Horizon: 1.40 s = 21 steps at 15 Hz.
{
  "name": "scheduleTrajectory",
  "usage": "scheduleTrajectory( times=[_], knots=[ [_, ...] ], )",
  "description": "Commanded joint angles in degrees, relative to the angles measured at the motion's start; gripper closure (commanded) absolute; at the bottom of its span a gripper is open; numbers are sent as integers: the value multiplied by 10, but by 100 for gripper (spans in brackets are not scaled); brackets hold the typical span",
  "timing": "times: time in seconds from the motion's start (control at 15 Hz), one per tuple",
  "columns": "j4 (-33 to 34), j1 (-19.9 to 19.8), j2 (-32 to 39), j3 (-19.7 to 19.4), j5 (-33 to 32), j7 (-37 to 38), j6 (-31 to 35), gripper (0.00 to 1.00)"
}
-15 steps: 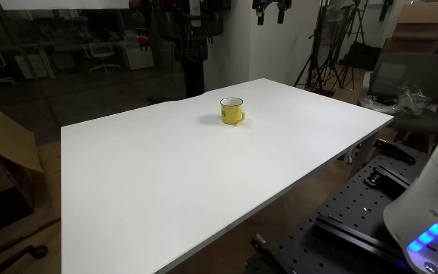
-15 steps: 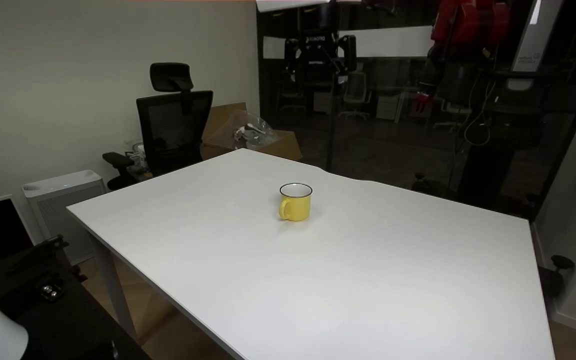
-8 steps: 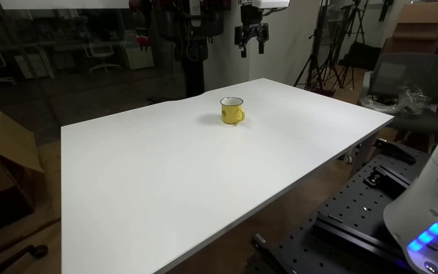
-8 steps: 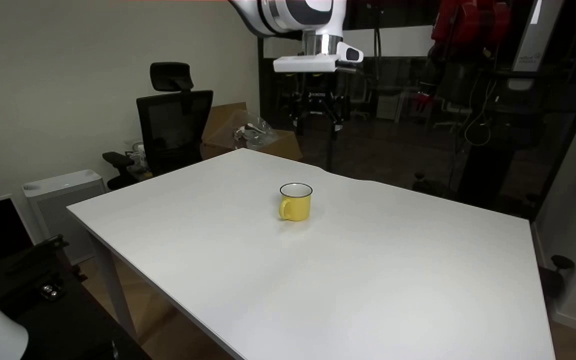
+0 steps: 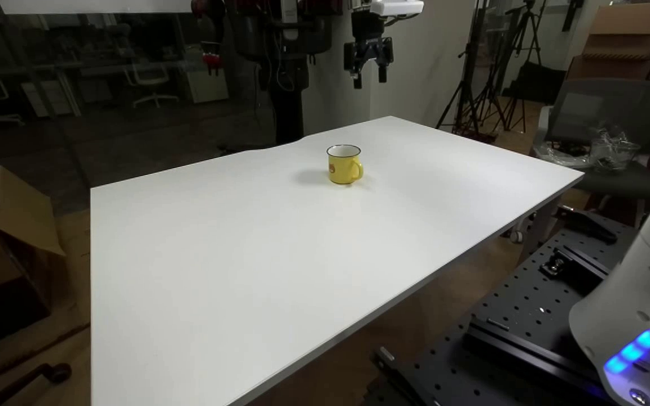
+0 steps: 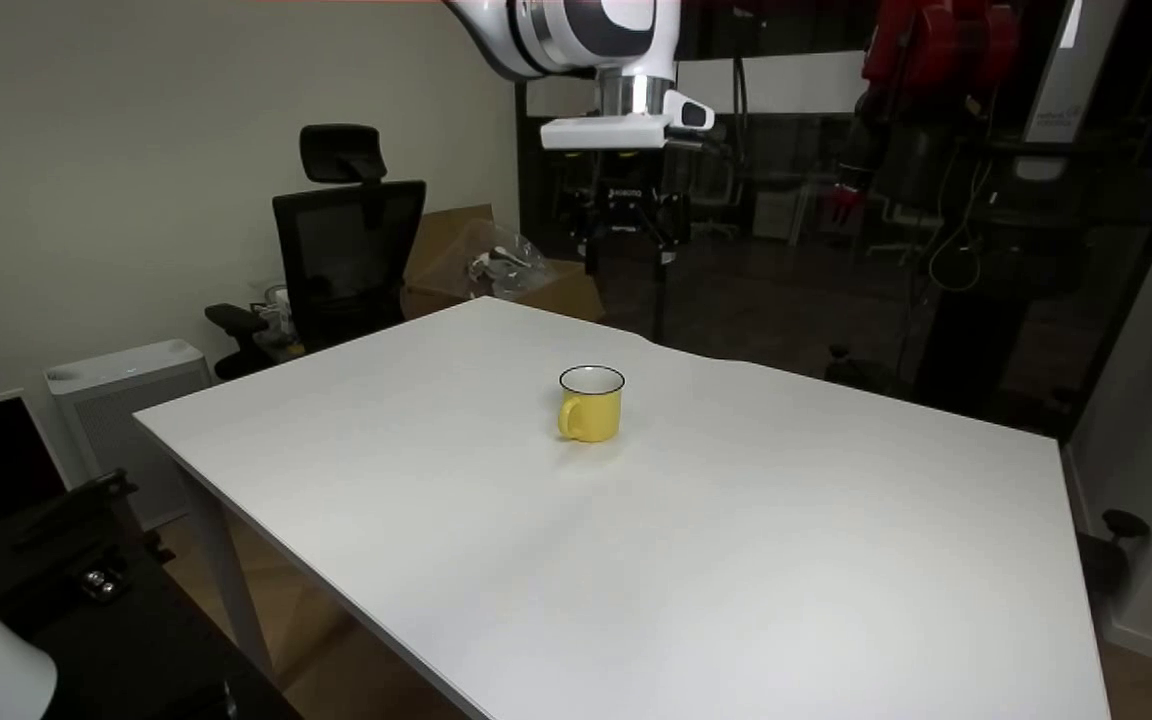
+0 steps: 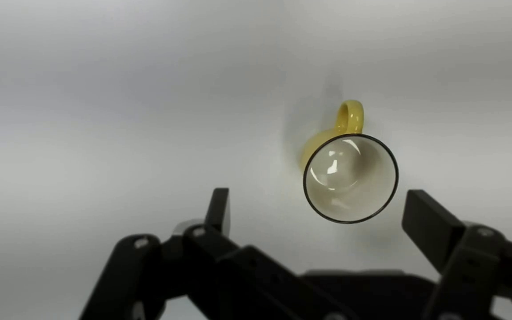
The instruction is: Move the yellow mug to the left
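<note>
The yellow mug (image 5: 343, 169) stands upright on the white table, with a dark rim line and white inside. It also shows in an exterior view (image 6: 598, 418) with its handle at its left. In the wrist view, the mug (image 7: 349, 182) is seen from above, its handle pointing to the top of the picture. My gripper (image 5: 370, 80) is open and empty, well above the table and pointing down. It also shows in an exterior view (image 6: 626, 258). In the wrist view, the gripper's fingers (image 7: 318, 211) are wide apart, with the mug ahead of them, nearer the right finger.
The white table (image 5: 218, 270) has a shallow notch in its far edge. Beyond it stands a dark and red robot (image 6: 941, 50). A cardboard box (image 5: 9, 225) and an office chair (image 6: 351, 250) stand off the table. The arm's base (image 5: 635, 316) is beside the near edge.
My gripper has come down from higher up and has shifted slightly left in one exterior view. It stays open. The mug has not moved.
</note>
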Motion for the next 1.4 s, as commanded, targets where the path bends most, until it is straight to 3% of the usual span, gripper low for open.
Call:
scheduleTrajectory(
  times=[0.0, 0.33, 0.73, 1.33],
  knots=[
    [35, 28, 51, 28, -26, 0, -5, 0],
    [31, 66, 100, 45, -59, 13, 23, 0],
    [19, 62, 100, 49, -54, 4, 29, 0],
    [-59, 67, 109, 48, -56, 21, 154, 0]
  ],
)
